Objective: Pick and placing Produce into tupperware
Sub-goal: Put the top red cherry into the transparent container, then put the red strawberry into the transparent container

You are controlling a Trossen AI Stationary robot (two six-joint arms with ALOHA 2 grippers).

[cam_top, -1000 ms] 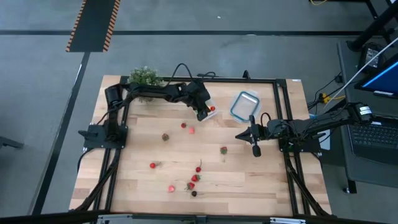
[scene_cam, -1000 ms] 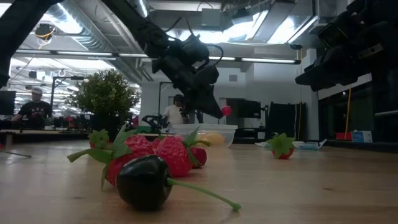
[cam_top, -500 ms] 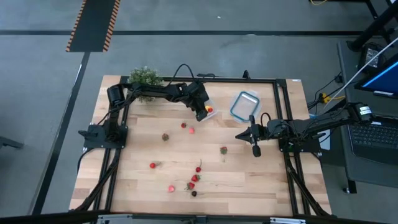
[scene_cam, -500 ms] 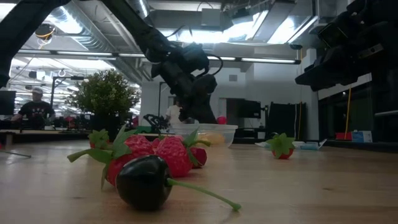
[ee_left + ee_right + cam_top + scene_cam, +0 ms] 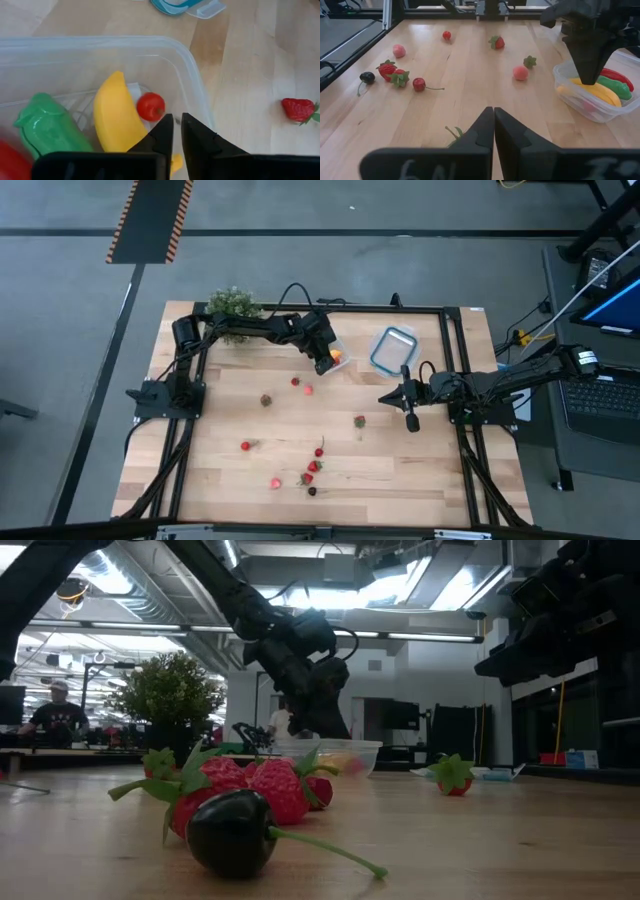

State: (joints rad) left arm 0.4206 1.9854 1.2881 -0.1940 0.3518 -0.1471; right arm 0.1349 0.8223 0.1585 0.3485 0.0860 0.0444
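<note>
Your left gripper [image 5: 177, 131] had its fingers only a narrow slit apart with nothing between them, poised just over the near wall of the tupperware [image 5: 197, 95]. A small red round piece [image 5: 150, 106] lay loose inside the tub, just beyond the fingertips and against the yellow banana [image 5: 116, 117], apart from both fingers. I judge that placement deliberate: with the tips low over the rim, a released piece drops inside rather than bouncing out. Beside the banana lay the green oblong piece [image 5: 46, 129], so the tub already held several items.

From above, the tupperware [image 5: 338, 356] sat at the far side of the table [image 5: 400, 470], next to the blue-rimmed container [image 5: 392, 348]. The remaining produce lay well apart from your fingers, scattered across the table: a pink piece nearest the tub, a strawberry a little farther, and a cluster of berries [image 5: 311, 470] toward the near edge.

Your right gripper [image 5: 493, 125] waited with fingers closed and empty, near the middle-right of the table.
</note>
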